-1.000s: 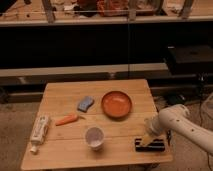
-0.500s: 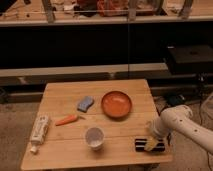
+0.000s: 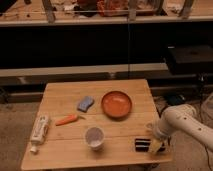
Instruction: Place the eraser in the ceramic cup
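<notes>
The eraser (image 3: 142, 145) lies flat on the desk (image 3: 60, 91), close to the front edge, in the lower right of the frame. It is a black block. The gripper (image 3: 157, 146) is low down at the right end of the eraser, touching it or just clear of it. I cannot tell if the gripper is spread, pressed together or pinching the eraser. The white arm (image 3: 181, 120) bends in from the right side of the frame. I think it reaches low like that because the eraser is flat and can only be picked up from close to the wood.

The ceramic cup (image 3: 94, 137) stands upright to the left of the eraser, near the bottom middle of the frame. Its open top faces up, so something can be dropped in. Nothing is in it that I can see. The job looks like it is at the picking-up part.

The eraser is long and the cup is narrow, so I think it will need to go in end first.

An orange-red bowl (image 3: 116, 104) sits above the cup and eraser. A blue-grey pad (image 3: 85, 103), an orange carrot-like thing (image 3: 66, 120) and a white tube (image 3: 39, 131) lie further left, well apart from the gripper.
</notes>
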